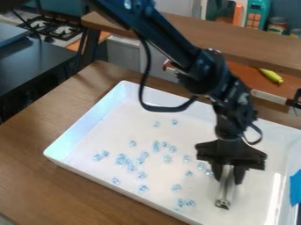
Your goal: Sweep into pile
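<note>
- Camera view: you have the tool (228, 178) over the right part of the white tray (85, 127), its two fingers clamped on a silvery bar (225, 190) that points down to the tray floor. Whether its lower end touches the floor, you cannot tell from here.
- Camera view: your clear bluish beads (121, 159) lie scattered over the tray's middle and toward its near side. You have the thickest bunch left of the middle, loose and with gaps; a few singles lie toward the far wall, and a pair sits close to the near wall.
- Camera view: a couple of beads lie just beside the tool, on its left as you look at the view. The tray stands on the wooden bench (29, 162).
- Camera view: judging by this spread, you are at an early stage. The bar is in hand, which readies you to sweep, but no real pile has formed. What you have left is most of the gathering: the outlying beads need to be drawn in to the loose bunch, or all brought together elsewhere.
</note>
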`<state>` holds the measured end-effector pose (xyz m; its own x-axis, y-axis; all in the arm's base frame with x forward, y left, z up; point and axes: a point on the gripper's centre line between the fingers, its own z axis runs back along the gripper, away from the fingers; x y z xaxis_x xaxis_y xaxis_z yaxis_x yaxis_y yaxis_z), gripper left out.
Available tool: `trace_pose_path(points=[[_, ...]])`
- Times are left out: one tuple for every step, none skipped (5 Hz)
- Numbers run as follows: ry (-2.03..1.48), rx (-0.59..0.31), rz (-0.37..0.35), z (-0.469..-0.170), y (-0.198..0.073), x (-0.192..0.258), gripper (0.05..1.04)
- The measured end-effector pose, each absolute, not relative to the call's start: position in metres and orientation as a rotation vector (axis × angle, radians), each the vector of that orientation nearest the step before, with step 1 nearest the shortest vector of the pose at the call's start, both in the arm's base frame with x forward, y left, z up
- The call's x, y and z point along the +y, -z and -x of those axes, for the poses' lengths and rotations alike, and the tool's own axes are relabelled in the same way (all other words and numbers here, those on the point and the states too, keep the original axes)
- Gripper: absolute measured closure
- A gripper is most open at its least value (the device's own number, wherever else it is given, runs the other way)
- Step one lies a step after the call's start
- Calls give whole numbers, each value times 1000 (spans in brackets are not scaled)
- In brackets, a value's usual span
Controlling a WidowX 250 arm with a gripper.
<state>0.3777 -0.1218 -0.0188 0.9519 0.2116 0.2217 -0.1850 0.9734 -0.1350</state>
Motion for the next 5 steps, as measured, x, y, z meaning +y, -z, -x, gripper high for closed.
trace_pose_path(points=[[-187,-244,101,-377,20,-104,699],[-155,-268,75,-376,21,-91,699],[-115,-252,50,-367,23,-67,699],[-82,-205,20,-349,23,-37,700],[-65,-150,-1,-336,23,-15,700]])
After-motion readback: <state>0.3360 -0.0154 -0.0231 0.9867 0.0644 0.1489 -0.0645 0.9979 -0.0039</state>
